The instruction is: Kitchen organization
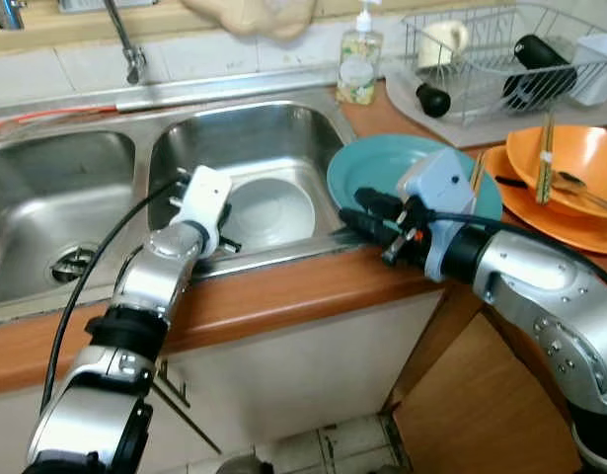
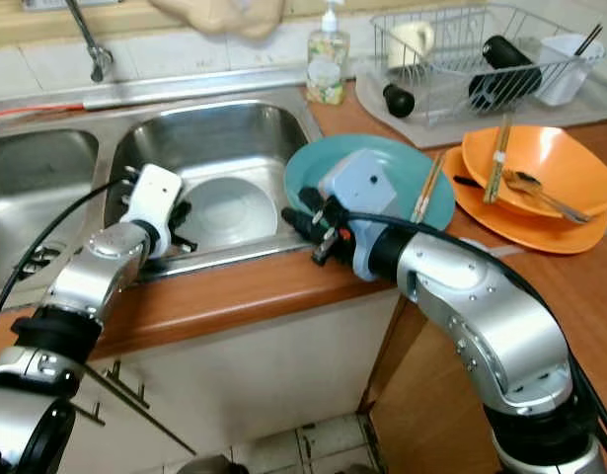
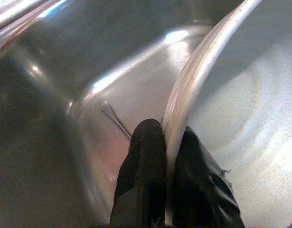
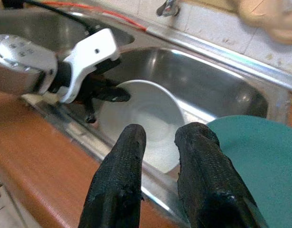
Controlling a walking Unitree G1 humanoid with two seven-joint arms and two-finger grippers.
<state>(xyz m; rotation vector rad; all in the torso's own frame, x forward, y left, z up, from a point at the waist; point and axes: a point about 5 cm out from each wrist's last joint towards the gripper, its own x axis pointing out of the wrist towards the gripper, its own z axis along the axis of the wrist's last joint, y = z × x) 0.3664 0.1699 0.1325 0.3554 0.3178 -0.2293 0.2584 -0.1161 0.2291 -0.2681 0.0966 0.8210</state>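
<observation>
A wooden countertop holds a double steel sink, a teal plate beside the basin, orange dishes (chopsticks across them), a soap bottle and a wire dish rack.

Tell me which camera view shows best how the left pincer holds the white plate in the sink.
The left wrist view: the plate's rim sits pinched between the two black fingers of the left pincer. In the right wrist view the pincer meets the plate's edge from farther off. In the eye views the white wrist housing covers the contact.
</observation>
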